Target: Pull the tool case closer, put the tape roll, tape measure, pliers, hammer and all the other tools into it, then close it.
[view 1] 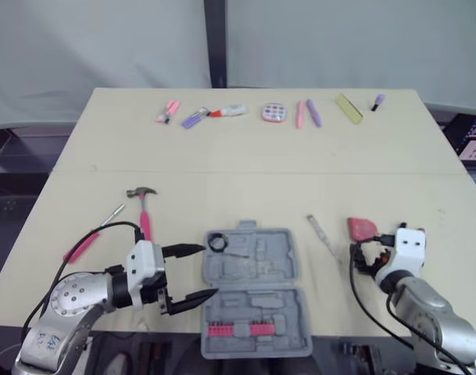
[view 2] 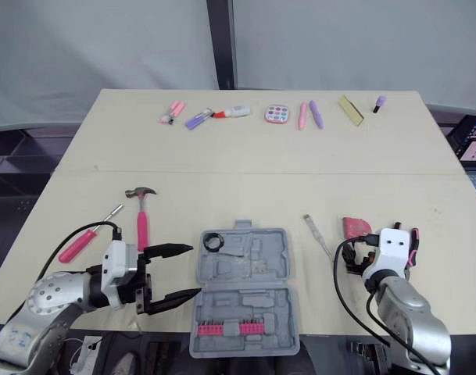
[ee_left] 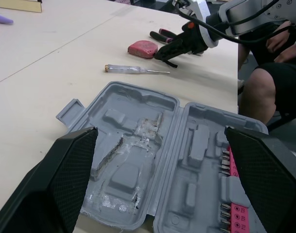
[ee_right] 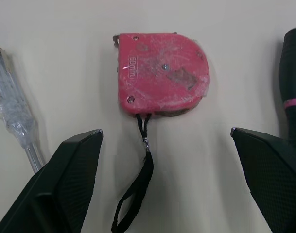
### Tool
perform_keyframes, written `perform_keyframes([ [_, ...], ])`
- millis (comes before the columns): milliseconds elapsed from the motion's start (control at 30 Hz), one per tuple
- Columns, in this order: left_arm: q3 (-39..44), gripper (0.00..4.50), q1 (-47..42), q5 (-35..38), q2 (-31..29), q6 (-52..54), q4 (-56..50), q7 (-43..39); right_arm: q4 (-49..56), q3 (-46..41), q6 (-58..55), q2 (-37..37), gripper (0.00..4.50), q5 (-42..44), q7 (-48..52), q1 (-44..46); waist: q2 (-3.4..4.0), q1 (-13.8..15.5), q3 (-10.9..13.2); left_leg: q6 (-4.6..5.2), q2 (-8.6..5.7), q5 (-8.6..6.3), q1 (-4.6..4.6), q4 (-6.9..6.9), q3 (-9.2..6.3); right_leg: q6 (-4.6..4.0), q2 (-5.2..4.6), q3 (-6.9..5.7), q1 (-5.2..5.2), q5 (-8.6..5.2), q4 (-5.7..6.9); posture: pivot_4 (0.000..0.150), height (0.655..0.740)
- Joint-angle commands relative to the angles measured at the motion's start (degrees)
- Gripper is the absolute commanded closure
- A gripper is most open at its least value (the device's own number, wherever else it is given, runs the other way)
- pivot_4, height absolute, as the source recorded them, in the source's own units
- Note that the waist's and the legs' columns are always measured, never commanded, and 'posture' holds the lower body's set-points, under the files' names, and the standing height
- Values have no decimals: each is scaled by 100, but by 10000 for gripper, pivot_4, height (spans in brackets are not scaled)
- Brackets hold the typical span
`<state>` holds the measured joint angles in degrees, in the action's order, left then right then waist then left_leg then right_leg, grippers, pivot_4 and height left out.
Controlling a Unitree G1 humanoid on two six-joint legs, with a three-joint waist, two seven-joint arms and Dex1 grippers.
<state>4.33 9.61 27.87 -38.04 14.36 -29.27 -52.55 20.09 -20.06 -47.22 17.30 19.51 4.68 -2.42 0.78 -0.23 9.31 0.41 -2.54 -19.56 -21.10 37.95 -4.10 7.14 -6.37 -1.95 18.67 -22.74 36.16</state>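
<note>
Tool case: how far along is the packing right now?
Done: tool case sits open at the robot's edge, tape roll inside. In hand: right gripper, jaws open, poised over the tape measure. Remaining: hammer, pink screwdriver, clear screwdriver and pliers lie on the table; case not yet closed.

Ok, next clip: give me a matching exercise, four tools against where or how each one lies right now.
1 tool case
2 tape measure
3 hammer
4 tape roll

a at the case's far left corner
b lying open
c just ahead of the right gripper
d on the table, left of the case

Pairs: 1-b, 2-c, 3-d, 4-a
</note>
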Motion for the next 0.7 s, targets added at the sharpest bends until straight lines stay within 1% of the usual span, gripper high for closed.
perform_keyframes([
  [33, 39, 216, 65, -3, -42, -37, -229, 32, -16, -6, 17, -20, 0, -79, -96, 108, 0, -1, 0, 0, 0, 0, 0, 0, 0, 0, 0, 0, 0, 0, 1, 1500, 7400],
  [700, 53, 216, 321, -172, -22, -415, 20, -41, -297, 170, -75, -62, 0, -149, -122, 299, 0, -1, 0, 0, 0, 0, 0, 0, 1, 0, 0, 7, 0, 0, -3, 1500, 7400],
])
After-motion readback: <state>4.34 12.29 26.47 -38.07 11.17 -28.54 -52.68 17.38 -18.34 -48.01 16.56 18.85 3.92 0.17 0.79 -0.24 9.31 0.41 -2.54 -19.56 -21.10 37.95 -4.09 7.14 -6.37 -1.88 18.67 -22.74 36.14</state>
